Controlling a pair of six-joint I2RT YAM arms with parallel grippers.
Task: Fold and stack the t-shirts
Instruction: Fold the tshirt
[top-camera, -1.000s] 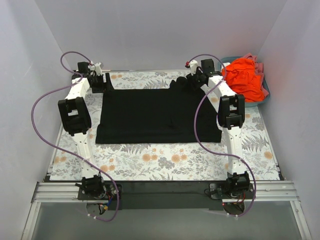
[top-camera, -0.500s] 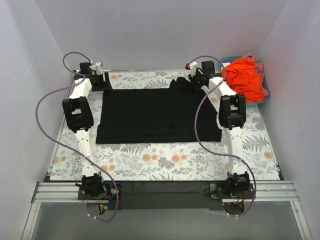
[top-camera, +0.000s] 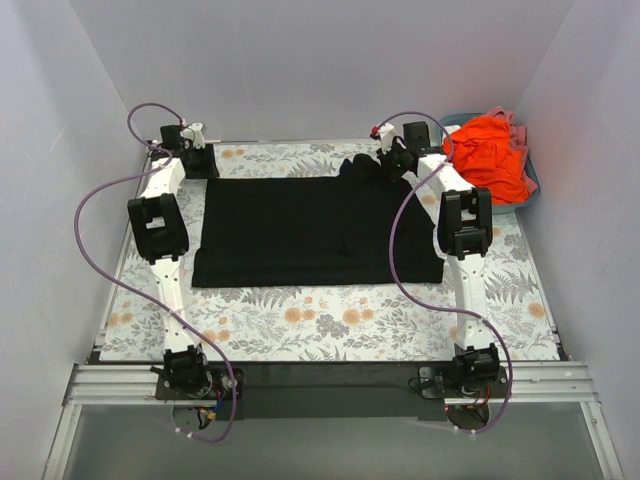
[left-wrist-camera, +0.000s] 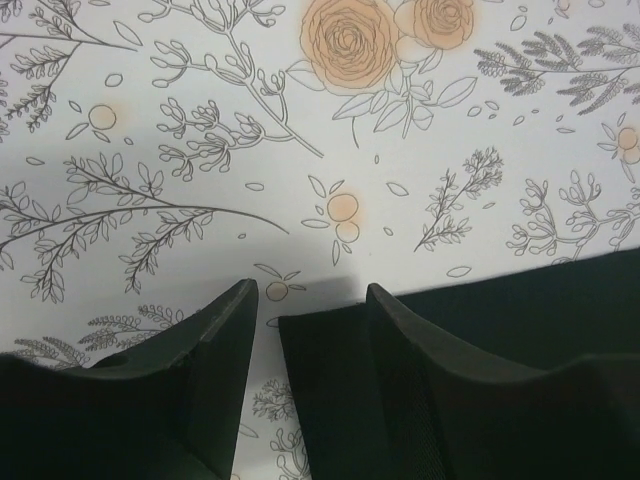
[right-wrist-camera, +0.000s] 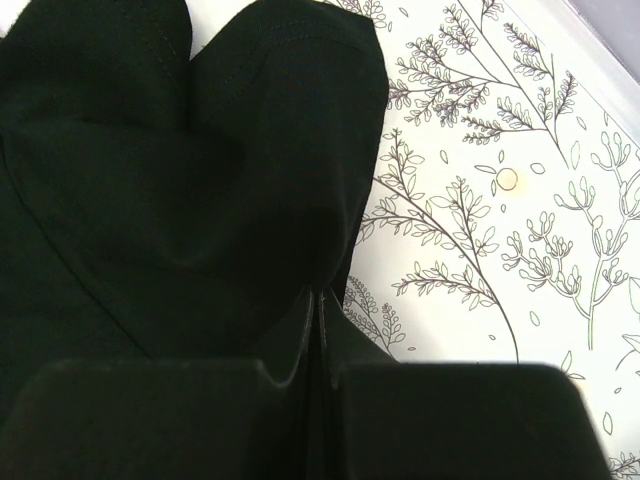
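A: Left of the teal basket (top-camera: 533, 190), on the tabletop (top-camera: 330, 320): got the black t-shirt (top-camera: 315, 230) spread flat?

B: Yes. Pinched tight by the right tool (right-wrist-camera: 320, 300) at the far corner nearer the basket. Straddled by the left tool (left-wrist-camera: 310, 290), jaws partly apart, at the far corner away from it.

A: Folded anything?

B: Nothing yet, by the look of it. No stack either. Leaves the orange-red t-shirt (top-camera: 490, 155) heaped inside the basket.

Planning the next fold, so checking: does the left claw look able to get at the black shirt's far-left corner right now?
Likely yes: the left claw is open and straddles a corner of the black shirt, which lies flat on the floral tablecloth with nothing covering it.
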